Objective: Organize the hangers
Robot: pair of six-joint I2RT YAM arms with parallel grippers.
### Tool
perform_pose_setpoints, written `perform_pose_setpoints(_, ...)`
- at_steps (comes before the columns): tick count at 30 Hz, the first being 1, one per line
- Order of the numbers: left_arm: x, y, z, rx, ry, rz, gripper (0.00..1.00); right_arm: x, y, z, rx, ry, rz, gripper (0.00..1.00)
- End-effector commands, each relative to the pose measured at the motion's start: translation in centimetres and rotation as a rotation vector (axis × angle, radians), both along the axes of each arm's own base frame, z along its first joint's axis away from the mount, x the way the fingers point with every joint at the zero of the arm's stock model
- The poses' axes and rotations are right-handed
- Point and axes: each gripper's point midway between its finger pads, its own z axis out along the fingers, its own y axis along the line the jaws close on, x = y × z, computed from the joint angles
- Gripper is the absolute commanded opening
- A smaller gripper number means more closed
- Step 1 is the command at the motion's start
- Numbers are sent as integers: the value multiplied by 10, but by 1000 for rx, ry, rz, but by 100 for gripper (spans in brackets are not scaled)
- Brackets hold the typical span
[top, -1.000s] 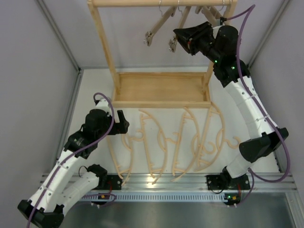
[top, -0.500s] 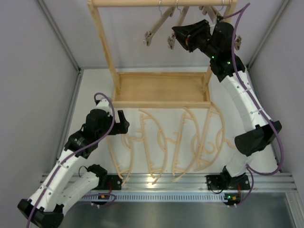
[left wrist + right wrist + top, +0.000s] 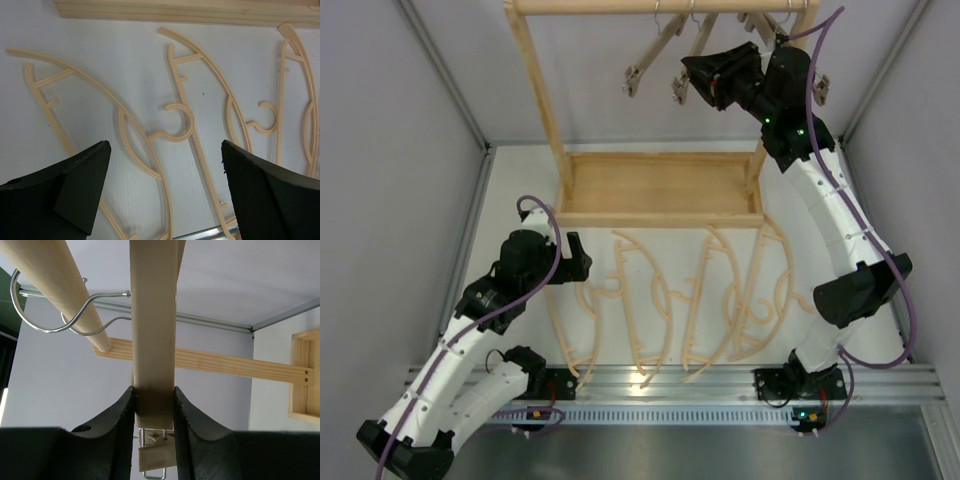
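Four pale curved hangers lie side by side on the white table [image 3: 582, 310] [image 3: 650, 300] [image 3: 715, 300] [image 3: 765, 290]. Straight clamp bar hangers hang by metal hooks [image 3: 50, 325] from the rack's top rod [image 3: 620, 6]; some hang free [image 3: 650, 50]. My right gripper [image 3: 705, 75] is raised at the rod and shut on another clamp bar [image 3: 698, 45]. In the right wrist view that bar [image 3: 152, 340] sits pinched in the gripper [image 3: 154, 400]. My left gripper [image 3: 582, 262] is open and empty above the leftmost curved hangers [image 3: 100, 95] [image 3: 200, 100], with its jaws wide apart [image 3: 165, 185].
The pale wooden rack frame [image 3: 545, 110] stands at the back with its tray base [image 3: 660, 185] on the table. Grey walls close in on both sides. A metal rail [image 3: 670, 380] runs along the near edge, at the hangers' lower ends.
My right arm has shifted slightly with the clamp bar in its grip. The left arm and the table hangers have not moved.
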Motion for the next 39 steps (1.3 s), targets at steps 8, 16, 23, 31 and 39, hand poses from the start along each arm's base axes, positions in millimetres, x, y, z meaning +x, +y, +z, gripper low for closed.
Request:
perform_pose_setpoints(8, 6, -2, 10, -23, -49, 11, 96, -6, -12, 26, 4, -86, -20, 29)
perform_pose_setpoints(16, 5, -2, 10, -23, -50, 9, 96, -10, -14, 28, -9, -95, -32, 36)
perform_pose_setpoints(23, 5, -2, 10, -23, -50, 8, 96, -10, -15, 28, -10, -96, -32, 37)
perform_pose_setpoints(31, 4, -3, 16, -32, -67, -1, 95, -34, -14, 29, -90, -115, -52, 45)
perform_pose_setpoints(39, 27, -21, 133, -228, -306, 8, 95, -90, -36, 32, -149, -172, -78, 50)
